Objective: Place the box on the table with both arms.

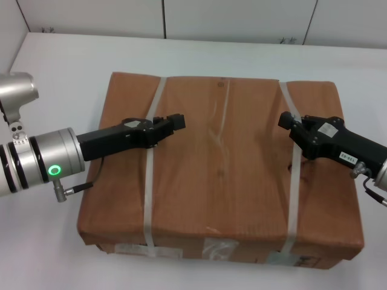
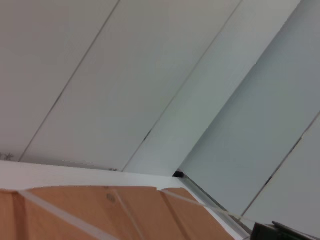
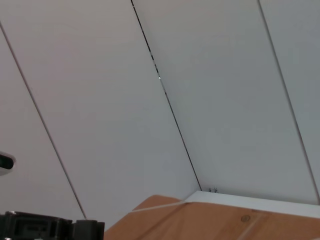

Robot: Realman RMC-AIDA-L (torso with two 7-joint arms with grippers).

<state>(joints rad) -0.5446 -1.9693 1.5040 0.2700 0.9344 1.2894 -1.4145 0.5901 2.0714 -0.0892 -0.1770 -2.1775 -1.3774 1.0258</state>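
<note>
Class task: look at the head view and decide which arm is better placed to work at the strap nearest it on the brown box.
Neither clearly. The left gripper is over the left whitish plastic strap of the large brown paper-wrapped box; the right gripper is over the right whitish plastic strap. Both seem equally placed.

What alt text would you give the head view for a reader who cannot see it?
A large flat brown box with two whitish straps lies on a white table, white labels along its near edge. The left gripper and right gripper reach in over its top from opposite sides, each near a strap.
</note>
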